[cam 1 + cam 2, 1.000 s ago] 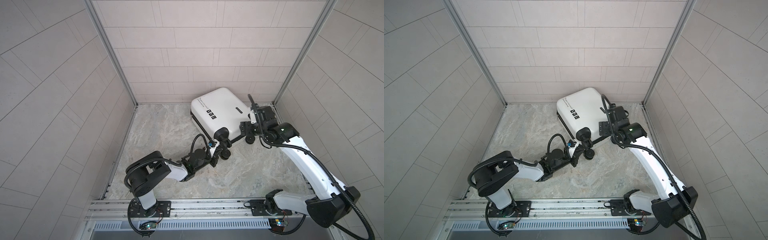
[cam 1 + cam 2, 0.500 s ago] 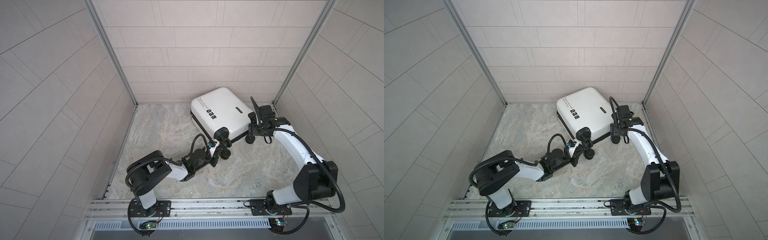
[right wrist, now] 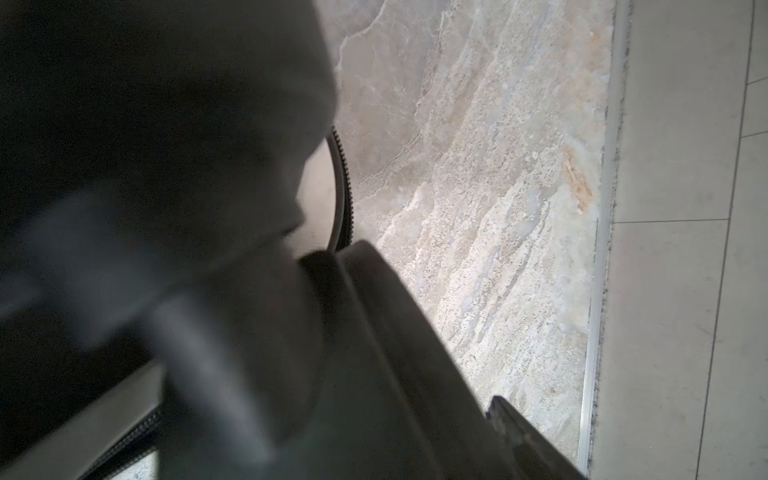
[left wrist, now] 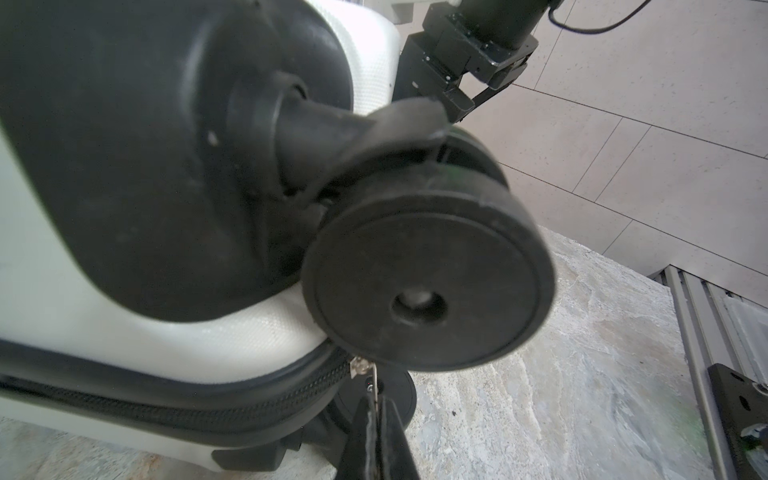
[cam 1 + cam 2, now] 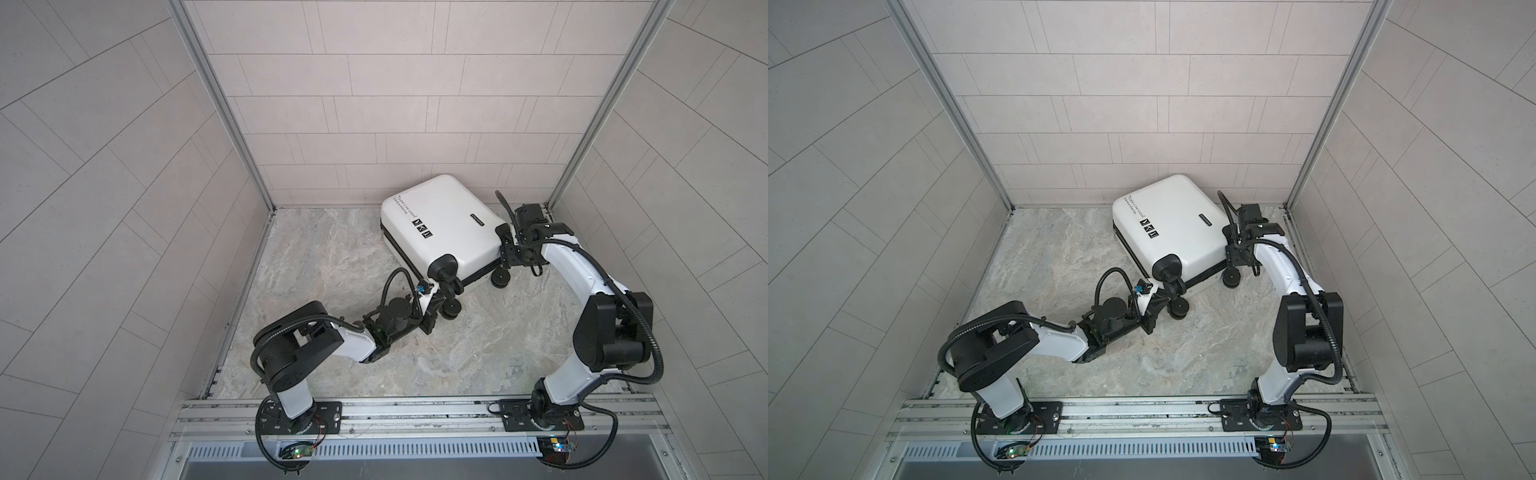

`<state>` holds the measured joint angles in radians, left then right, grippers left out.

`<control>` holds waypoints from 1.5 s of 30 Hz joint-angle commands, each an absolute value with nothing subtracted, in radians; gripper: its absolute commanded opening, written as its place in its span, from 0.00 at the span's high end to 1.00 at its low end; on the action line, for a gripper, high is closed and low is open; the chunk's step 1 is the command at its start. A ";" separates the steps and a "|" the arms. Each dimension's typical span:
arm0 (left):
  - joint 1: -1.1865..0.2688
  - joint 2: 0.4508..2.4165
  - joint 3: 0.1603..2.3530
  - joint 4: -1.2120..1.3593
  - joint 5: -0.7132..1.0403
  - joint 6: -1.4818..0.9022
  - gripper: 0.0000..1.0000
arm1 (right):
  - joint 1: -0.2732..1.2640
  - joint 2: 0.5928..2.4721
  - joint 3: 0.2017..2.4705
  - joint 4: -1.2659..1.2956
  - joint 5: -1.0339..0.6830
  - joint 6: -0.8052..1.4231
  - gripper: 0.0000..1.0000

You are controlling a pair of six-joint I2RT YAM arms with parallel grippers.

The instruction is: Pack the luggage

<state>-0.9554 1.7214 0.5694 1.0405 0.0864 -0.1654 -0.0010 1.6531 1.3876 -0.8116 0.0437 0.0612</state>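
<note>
in both top views the luggage point(image 5: 449, 224) point(image 5: 1173, 220) lies flat and zipped shut on the far right part of the floor, near the back wall, with its wheels toward the robot. the left gripper point(image 5: 438, 291) reaches in low at the near corner. its tips are hidden under the corner's wheel housing. the right gripper point(image 5: 505, 253) sits at the other wheeled corner. its jaws are too small and dark to make out.

in the left wrist view a black wheel point(image 4: 428, 291) fills the middle, close and soft. below it the left gripper is clenched flat on the small metal zipper pull point(image 4: 365, 370), which hangs from the black zipper band point(image 4: 166, 409). the fingers are cut off by the frame edge.

the right wrist view is mostly a dark blurred mass of wheel housing against the lens. one finger point(image 3: 523, 432) shows at the edge and the other is hidden. i cannot tell whether this hand is released or grasping anything.

the floor point(image 5: 332, 257) is grey-beige marbled stone. pale tiled walls point(image 5: 374, 104) close it in on three sides, with aluminium posts in the back corners. a metal rail point(image 5: 415, 411) along the front carries both arm bases.
</note>
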 commanded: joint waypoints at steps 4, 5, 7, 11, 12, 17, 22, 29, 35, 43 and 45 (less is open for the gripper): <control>-0.979 1.709 0.587 1.045 0.202 -0.166 1.00 | 0.006 1.656 1.403 -0.711 -0.070 0.021 0.23; -0.979 1.709 0.587 1.044 0.201 -0.166 1.00 | 0.006 1.650 1.402 -0.706 -0.078 0.017 0.25; -0.979 1.709 0.588 1.044 0.202 -0.167 1.00 | 0.006 1.639 1.396 -0.689 -0.089 0.013 0.29; -0.979 1.712 0.593 1.043 0.202 -0.168 1.00 | 0.004 1.637 1.397 -0.673 -0.100 0.007 0.36; -0.979 1.712 0.594 1.043 0.202 -0.167 1.00 | 0.004 1.638 1.400 -0.673 -0.107 0.007 0.39; -0.980 1.706 0.594 1.039 0.193 -0.168 1.00 | 0.006 1.628 1.402 -0.661 -0.138 0.008 0.55; -0.980 1.711 0.586 1.055 0.162 -0.174 1.00 | 0.009 1.606 1.398 -0.661 -0.175 0.028 0.88; -0.979 1.703 0.537 1.120 0.100 -0.183 1.00 | 0.074 1.540 1.337 -0.668 -0.148 0.093 1.00; -0.969 1.670 0.458 1.172 0.007 -0.187 1.00 | 0.155 1.452 1.245 -0.675 -0.104 0.159 1.00; -0.890 1.612 0.325 1.263 -0.083 -0.217 1.00 | 0.320 1.374 1.135 -0.662 -0.043 0.314 1.00; -0.863 1.594 0.299 1.292 -0.099 -0.225 1.00 | 0.370 1.374 1.116 -0.656 -0.016 0.371 1.00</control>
<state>-0.8875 1.6249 0.3214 1.2144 -0.0750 -0.2039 0.2916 1.3922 1.1301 -0.7197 0.0227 0.2787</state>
